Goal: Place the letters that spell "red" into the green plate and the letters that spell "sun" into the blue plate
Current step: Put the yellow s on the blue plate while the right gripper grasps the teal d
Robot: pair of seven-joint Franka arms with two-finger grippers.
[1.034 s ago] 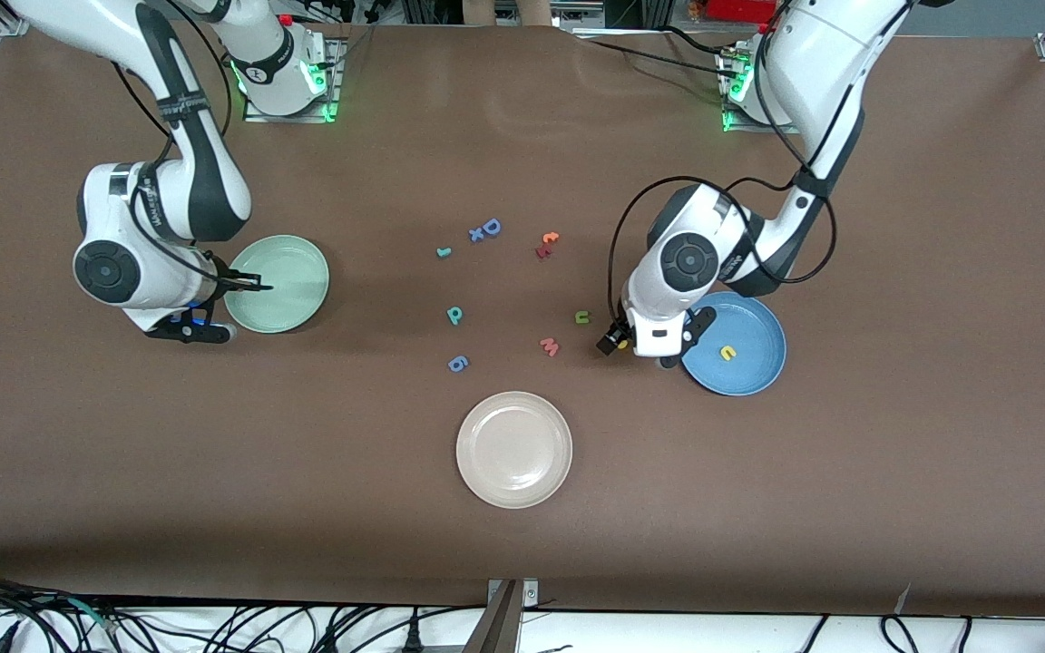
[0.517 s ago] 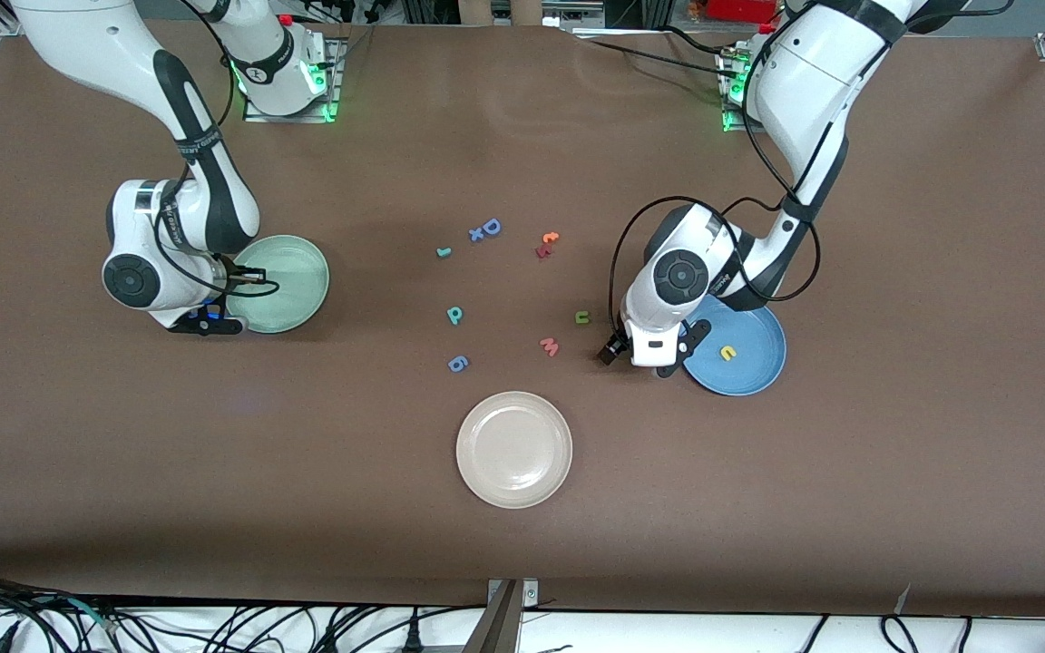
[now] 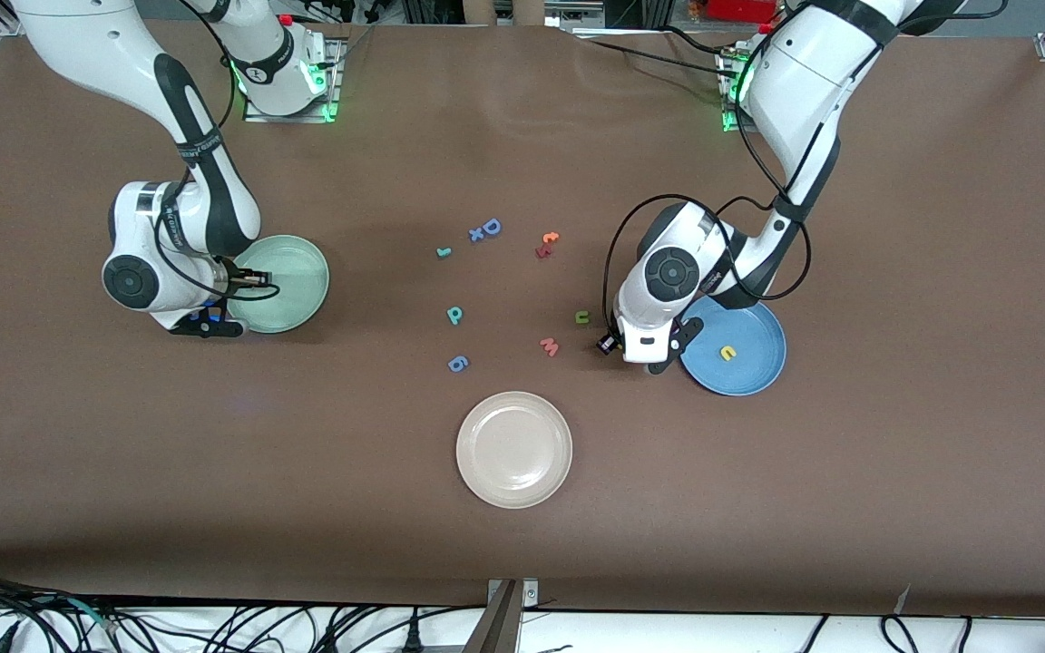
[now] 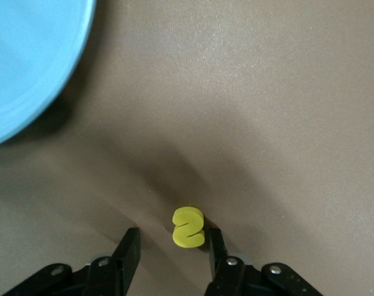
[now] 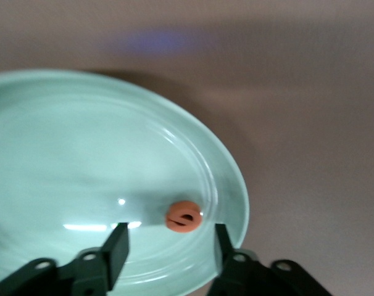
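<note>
My right gripper (image 5: 170, 234) hangs open low over the green plate (image 5: 82, 160), and the orange "e" (image 5: 184, 216) lies loose in the plate between its fingers. On the bare table beside the blue plate (image 3: 740, 349), my left gripper (image 4: 172, 237) stands open around the yellow "s" (image 4: 188, 227), which sits close against one finger (image 4: 215, 246). A yellow "u" (image 3: 727, 353) lies in the blue plate. The dark green "u" (image 3: 582, 316), teal "p" (image 3: 454, 315) and small teal "r" (image 3: 443, 251) lie mid-table.
A cream plate (image 3: 513, 449) sits nearer the front camera, mid-table. Other letters are scattered between the arms: a blue "D" (image 3: 490, 227), a blue "6" (image 3: 457, 364), a pink "w" (image 3: 549, 345) and a reddish pair (image 3: 545, 245).
The right gripper moved over the green plate, then opened and let go of the orange "e". The left gripper shifted over the yellow "s" and its jaws have narrowed around it.
</note>
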